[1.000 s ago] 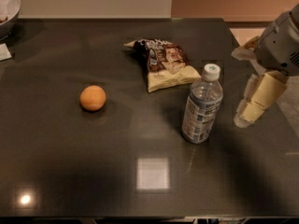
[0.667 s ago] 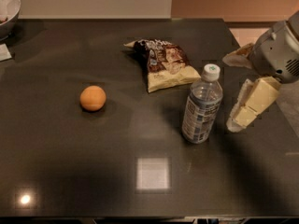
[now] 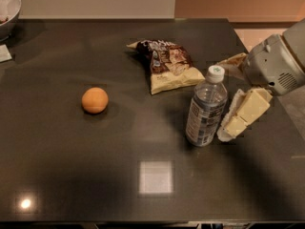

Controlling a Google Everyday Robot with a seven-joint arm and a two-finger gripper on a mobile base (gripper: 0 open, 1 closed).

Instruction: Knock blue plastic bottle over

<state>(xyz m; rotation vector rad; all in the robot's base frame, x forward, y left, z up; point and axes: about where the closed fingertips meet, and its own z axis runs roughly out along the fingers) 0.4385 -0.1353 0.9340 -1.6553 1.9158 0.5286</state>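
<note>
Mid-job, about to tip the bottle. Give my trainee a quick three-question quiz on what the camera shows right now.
1. True or false: the blue plastic bottle stands upright on the table.
2. In the camera view, the gripper is: A) left of the bottle; B) close on the bottle's right; C) above its cap.
3. Fill in: the round fruit left of the chip bag is an ____.
Key: 1 true; 2 B; 3 orange.

Your dark table (image 3: 57, 166) carries an orange (image 3: 95, 100) left of centre, a chip bag (image 3: 167, 66) farther back, and the bottle (image 3: 206, 109) upright right of centre. A bowl (image 3: 7, 8) sits at the far left corner. The gripper (image 3: 238, 114) is low over the table, just right of the bottle.
</note>
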